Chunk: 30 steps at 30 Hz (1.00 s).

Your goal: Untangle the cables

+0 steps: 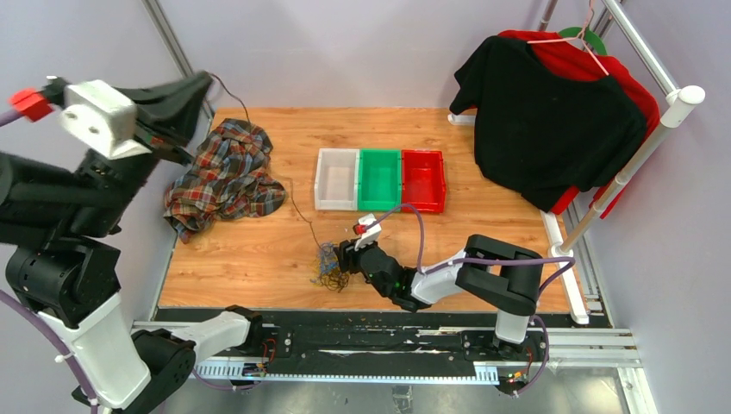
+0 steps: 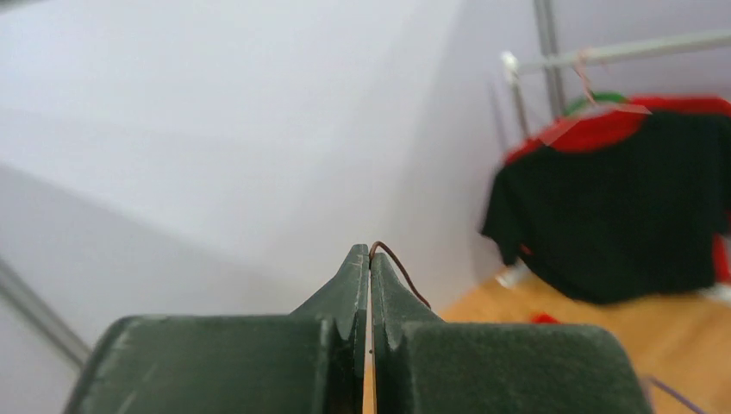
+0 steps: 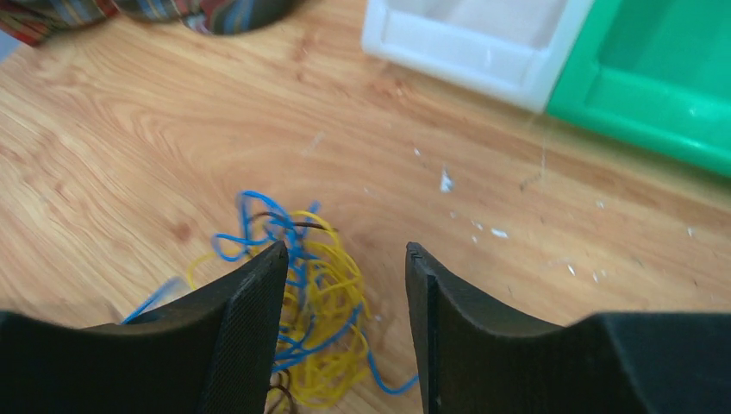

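Left claw: I have the left gripper (image 2: 370,254) pinched fully closed on one dark brown wire (image 2: 401,267). It is raised high off the table (image 3: 129,172), and the wire trails off its tip, down and away.
Right claw: the right gripper (image 3: 345,250) is low over the wood, jaws partly apart, with nothing clamped that I can see.
Cables: the yellow-and-blue cables (image 3: 323,289) are a clump between and under the right jaws, mostly in the gap, nearer the finger on the left of its wrist view.
Ahead of right claw: white bin (image 3: 448,52) and green bin (image 3: 638,121), well apart from it; plaid shirt (image 1: 226,177) off ahead-left.
Step, my guess: pin the clump with the right, draw the brown wire out with the left.
Risk: an off-centre right closure catches few loops, so the whole clump lifts.
Risk: if the brown wire is knotted inside, pulling tightens it.
Risk: the thin wire is held only at the very tips and could slip.
Risk: a taut wire passing near the shirt may snag.
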Tool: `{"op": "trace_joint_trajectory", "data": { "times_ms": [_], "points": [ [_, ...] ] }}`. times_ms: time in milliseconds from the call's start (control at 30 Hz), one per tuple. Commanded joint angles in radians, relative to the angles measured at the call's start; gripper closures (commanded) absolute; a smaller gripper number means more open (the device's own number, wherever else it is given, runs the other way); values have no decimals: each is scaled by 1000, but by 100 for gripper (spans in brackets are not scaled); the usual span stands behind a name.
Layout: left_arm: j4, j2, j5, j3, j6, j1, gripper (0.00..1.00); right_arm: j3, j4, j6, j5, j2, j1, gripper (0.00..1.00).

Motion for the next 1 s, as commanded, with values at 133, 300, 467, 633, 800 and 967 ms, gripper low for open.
{"op": "trace_joint_trajectory", "data": {
  "times_ms": [133, 300, 467, 633, 800, 967],
  "points": [
    [557, -9, -341, 10, 156, -5, 100, -63, -15, 78, 44, 11, 29, 46],
    [732, 22, -436, 25, 192, -5, 100, -77, -26, 85, 45, 8, 38, 46],
    [805, 40, -418, 35, 191, -5, 99, -85, -30, 80, 56, -13, 41, 46],
    [920, 48, -460, 8, 229, -5, 99, -89, -77, 65, 61, -51, 41, 46],
    [990, 123, -424, 143, 309, -5, 99, -130, -95, 78, 95, -87, 44, 46],
    [991, 101, -410, 77, 336, -5, 99, -161, -160, 16, 156, -238, 52, 39]
  ]
}}
